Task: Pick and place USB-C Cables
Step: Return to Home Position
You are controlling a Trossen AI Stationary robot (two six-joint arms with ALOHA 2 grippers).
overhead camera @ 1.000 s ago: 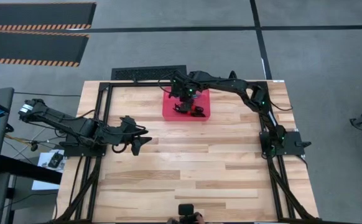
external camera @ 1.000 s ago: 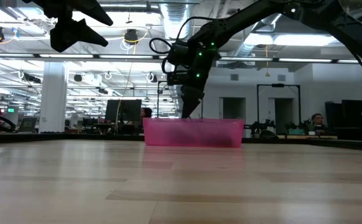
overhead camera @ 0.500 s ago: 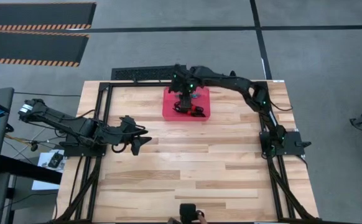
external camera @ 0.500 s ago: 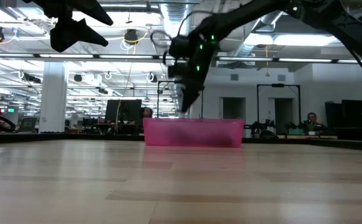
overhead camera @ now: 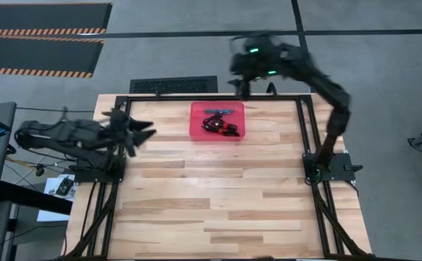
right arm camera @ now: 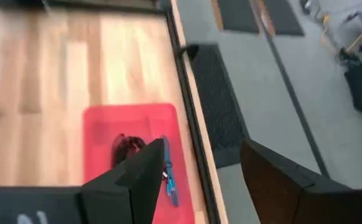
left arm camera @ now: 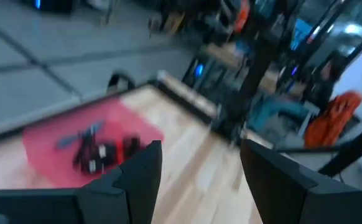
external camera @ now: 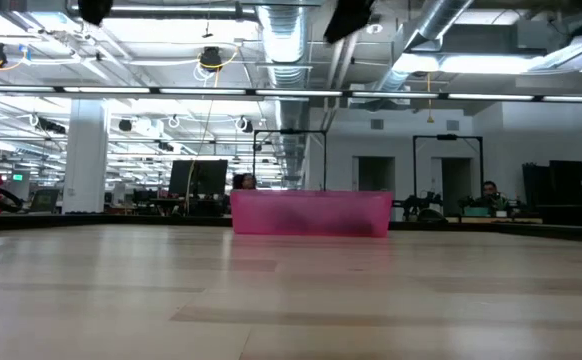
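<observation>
Right gripper (right arm camera: 201,158) spread, empty, 12 o'clock of red tray (overhead camera: 196,133); left gripper (left arm camera: 199,158) likewise, 9 o'clock. USB-C cables (overhead camera: 221,125) binned; retract smoothly.

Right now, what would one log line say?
cables: in tray | left gripper: open, empty, high | right gripper: open, empty, high
</observation>
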